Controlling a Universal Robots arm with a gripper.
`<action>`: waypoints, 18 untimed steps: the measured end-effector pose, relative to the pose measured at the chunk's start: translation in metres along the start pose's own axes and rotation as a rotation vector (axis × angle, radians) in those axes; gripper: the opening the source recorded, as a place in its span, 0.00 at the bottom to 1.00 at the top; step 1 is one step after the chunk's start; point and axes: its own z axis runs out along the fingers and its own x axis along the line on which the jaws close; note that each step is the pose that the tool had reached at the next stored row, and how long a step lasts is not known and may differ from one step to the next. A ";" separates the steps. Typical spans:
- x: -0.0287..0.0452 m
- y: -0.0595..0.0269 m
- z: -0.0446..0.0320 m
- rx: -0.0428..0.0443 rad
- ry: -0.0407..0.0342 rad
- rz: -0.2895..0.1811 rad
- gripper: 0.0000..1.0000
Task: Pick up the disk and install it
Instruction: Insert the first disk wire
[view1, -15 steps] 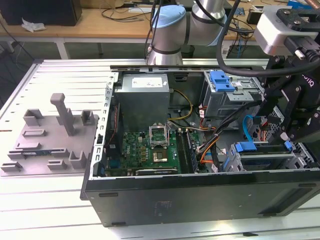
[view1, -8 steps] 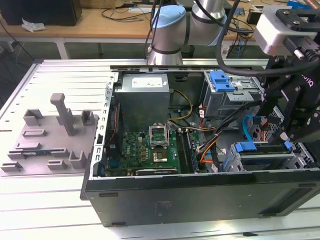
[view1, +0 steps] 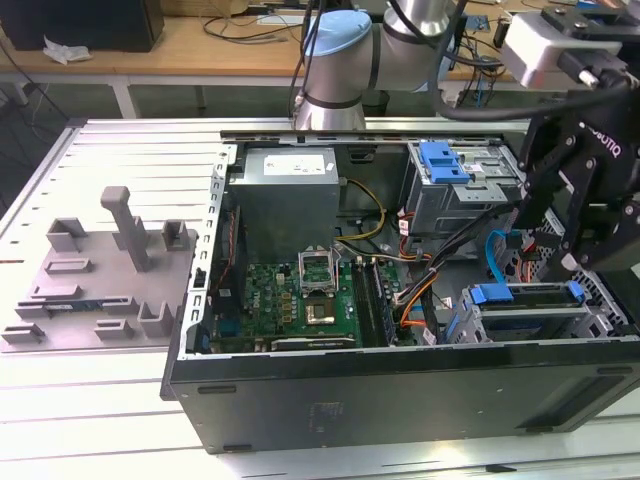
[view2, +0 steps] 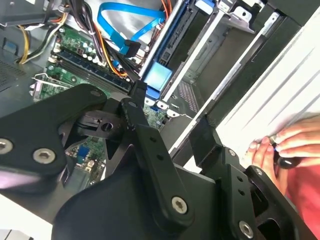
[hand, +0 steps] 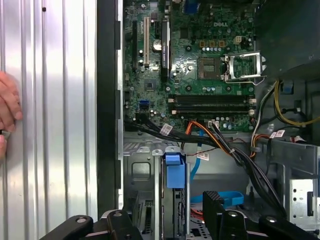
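light: bright, even | glare: ribbed table (view2: 295, 75) washed white | shadow: computer case (view1: 400, 395) front dark

green motherboard (view1: 290, 300) inside open case (view1: 400, 390) | grey power supply (view1: 290, 190) adjoining

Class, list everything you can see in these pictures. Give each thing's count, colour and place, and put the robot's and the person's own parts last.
computer case: one, black, open, on the table
table: one, silver, ribbed, under the case
motherboard: one, green, inside the case
power supply: one, grey, inside the case
disk: one, blue-framed, apparently in the bay at the exterior view's right
flat cable: one, blue, by that bay
fixture block: one, grey, at the exterior view's left
arm: one, silver and pale blue, behind the case
end effector: one, black, open, above the bay
hands: two, over the table beside the case
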 end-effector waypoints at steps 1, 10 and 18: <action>-0.0022 -0.0003 -0.0004 -0.0003 0.0099 0.000 0.62; -0.0362 -0.0095 -0.0011 -0.0001 0.0522 0.001 0.62; -0.0600 -0.0303 -0.0017 0.0000 0.0565 0.002 0.61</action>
